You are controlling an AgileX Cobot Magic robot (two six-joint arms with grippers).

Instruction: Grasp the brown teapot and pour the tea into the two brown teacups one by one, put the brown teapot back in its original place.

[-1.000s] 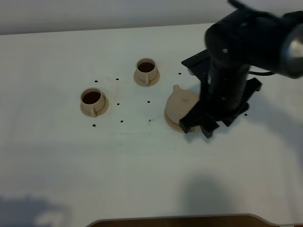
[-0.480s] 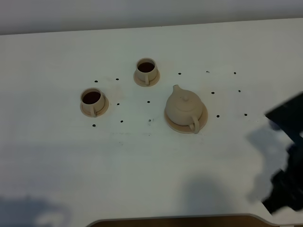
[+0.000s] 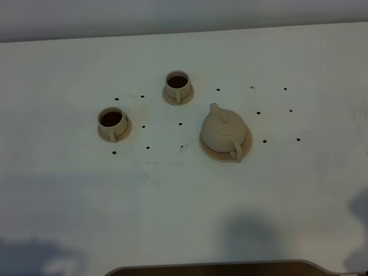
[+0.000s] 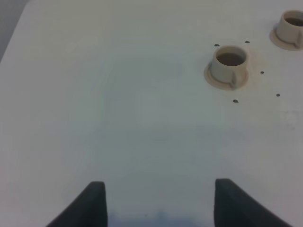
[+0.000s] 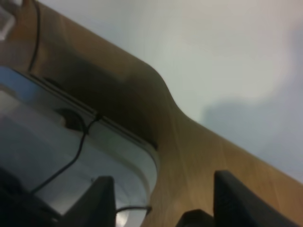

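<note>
The brown teapot [image 3: 223, 132] stands upright on the wide round saucer [image 3: 247, 144], its original place, right of the table's middle, with the spout toward the far left and the handle toward the front. The two brown teacups [image 3: 177, 85] [image 3: 112, 122] sit to its left, each holding dark liquid. Both cups also show in the left wrist view, the nearer cup [image 4: 229, 66] and the farther cup [image 4: 290, 29]. My left gripper [image 4: 158, 203] is open over bare table, well away from them. My right gripper [image 5: 163, 203] is open and empty at the table's edge, outside the high view.
Small black dots [image 3: 180, 123] mark the white tabletop around the cups and teapot. A wooden edge strip [image 3: 201, 269] runs along the table's front. In the right wrist view the wooden edge [image 5: 189, 142] curves past a glossy grey surface with a cable [image 5: 71, 142] below.
My right arm, which stood over the teapot's handle, has pulled away to the right and left the high view. The teapot stays on its saucer. The cups have not moved.
</note>
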